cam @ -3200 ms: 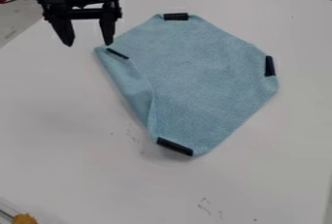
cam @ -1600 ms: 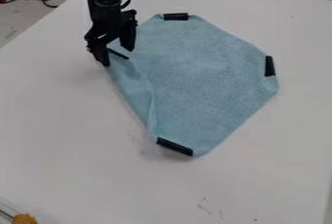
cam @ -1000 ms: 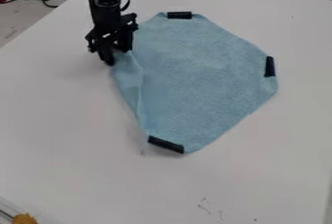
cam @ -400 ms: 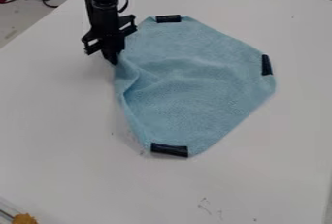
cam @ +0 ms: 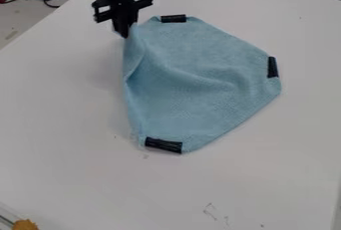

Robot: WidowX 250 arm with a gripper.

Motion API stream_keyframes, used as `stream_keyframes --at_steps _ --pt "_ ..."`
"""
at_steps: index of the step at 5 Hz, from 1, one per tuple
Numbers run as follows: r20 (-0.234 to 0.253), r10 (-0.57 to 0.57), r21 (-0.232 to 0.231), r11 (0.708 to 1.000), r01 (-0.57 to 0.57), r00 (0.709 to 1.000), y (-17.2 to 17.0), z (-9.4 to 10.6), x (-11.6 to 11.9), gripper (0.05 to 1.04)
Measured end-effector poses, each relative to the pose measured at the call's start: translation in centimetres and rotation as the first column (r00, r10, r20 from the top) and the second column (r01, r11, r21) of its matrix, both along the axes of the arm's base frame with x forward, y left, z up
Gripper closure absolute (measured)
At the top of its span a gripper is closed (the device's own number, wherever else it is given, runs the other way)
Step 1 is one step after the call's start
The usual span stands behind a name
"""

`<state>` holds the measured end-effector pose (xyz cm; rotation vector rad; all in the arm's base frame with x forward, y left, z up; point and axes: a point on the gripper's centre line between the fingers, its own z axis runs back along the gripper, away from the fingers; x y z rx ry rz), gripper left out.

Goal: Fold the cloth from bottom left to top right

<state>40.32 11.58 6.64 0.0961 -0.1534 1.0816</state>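
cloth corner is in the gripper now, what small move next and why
Probably carry the pinched corner toward the cloth's far right side, keeping the grip: the gripper is shut on the left corner of the blue cloth, which is raised there, while the rest lies spread on the table, not yet folded across.

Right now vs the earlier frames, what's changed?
Tool came down, closed on the left corner of the cloth and pulled it up off the table, toward the image top. Bottom strip slid left and slightly up; top strip and right strip crept left. Yellow thing: same.
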Motion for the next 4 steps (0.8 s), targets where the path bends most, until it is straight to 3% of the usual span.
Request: stream_keyframes --at_steps 2,4 --pt "0.037 -0.149 0.074 0.987 0.146 0.988 -6.2 3.4 3.0 0.992" --pt "0.035 -0.27 0.087 0.96 0.266 0.962 -11.6 2.1 5.7 0.992"
